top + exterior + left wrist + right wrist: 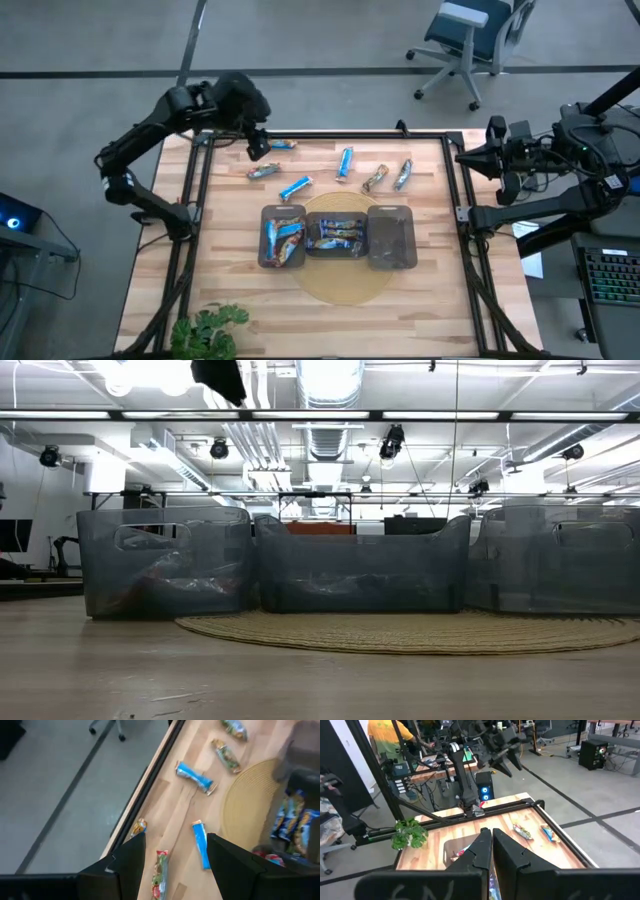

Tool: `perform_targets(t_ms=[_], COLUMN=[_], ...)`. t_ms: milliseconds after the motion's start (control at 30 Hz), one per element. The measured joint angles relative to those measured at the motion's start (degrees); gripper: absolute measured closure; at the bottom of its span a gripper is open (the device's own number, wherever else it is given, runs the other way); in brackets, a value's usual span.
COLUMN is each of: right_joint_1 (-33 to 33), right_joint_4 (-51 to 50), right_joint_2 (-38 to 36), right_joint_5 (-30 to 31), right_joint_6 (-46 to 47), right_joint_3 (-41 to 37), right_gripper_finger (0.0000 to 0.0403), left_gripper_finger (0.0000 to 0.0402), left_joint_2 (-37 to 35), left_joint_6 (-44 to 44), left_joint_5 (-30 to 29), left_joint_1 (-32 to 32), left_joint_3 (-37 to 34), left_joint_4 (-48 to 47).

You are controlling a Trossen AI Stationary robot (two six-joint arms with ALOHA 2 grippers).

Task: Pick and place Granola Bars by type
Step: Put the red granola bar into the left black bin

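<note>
Several granola bars lie flat on the far half of the wooden table: an orange one (283,145), a mixed red-green one (264,171), two blue ones (295,186) (345,162), a brown one (375,178) and a green-silver one (403,174). More bars lie in the left tray (267,262) and the middle tray (335,219). My left gripper (258,145) hangs open above the table's far left corner, slanting down. In its wrist view the red-green bar (160,870) and a blue bar (201,845) show between its fingers, well below them. My right gripper (497,160) waits shut above the table's right edge.
Three dark translucent trays stand side by side on a round woven mat (345,285) at the table's middle, the right tray (391,262) nearest my right arm. A potted plant (210,330) sits at the near left corner. A black frame (330,135) rims the table.
</note>
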Motion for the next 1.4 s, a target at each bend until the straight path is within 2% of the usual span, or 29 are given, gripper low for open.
perform_targets(t_ms=[233,367,500,700,967,1133,1400], right_joint_1=[0.0,0.0,0.0,0.0,0.0,0.0,0.0], right_joint_4=[0.0,0.0,0.0,-0.1,-0.1,-0.1,0.0], right_joint_2=[0.0,0.0,0.0,0.0,0.0,0.0,0.0], right_joint_5=[0.0,0.0,0.0,0.0,0.0,0.0,0.0], right_joint_6=[0.6,0.6,0.4,0.4,0.4,0.4,0.6], right_joint_3=[-0.1,-0.1,-0.2,-0.3,-0.4,-0.4,-0.4], right_gripper_finger=[0.0394,0.0394,0.0394,0.0394,0.0394,0.0394,0.0394], left_gripper_finger=[0.0209,0.0209,0.0209,0.0209,0.0209,0.0209,0.0209], left_joint_2=[2.5,3.1,3.2,3.2,3.1,3.1,4.9], left_joint_6=[3.1,4.6,5.3,7.2,7.1,7.5,7.5], left_joint_5=[9.7,10.7,11.1,11.4,10.4,6.8,7.0], left_joint_1=[8.6,13.4,16.2,17.2,17.2,17.2,17.2], left_joint_3=[-0.9,-3.0,-9.0,-21.3,-38.2,-43.1,-46.9], left_joint_4=[-0.1,-1.5,-1.5,1.5,15.1,19.9,26.3])
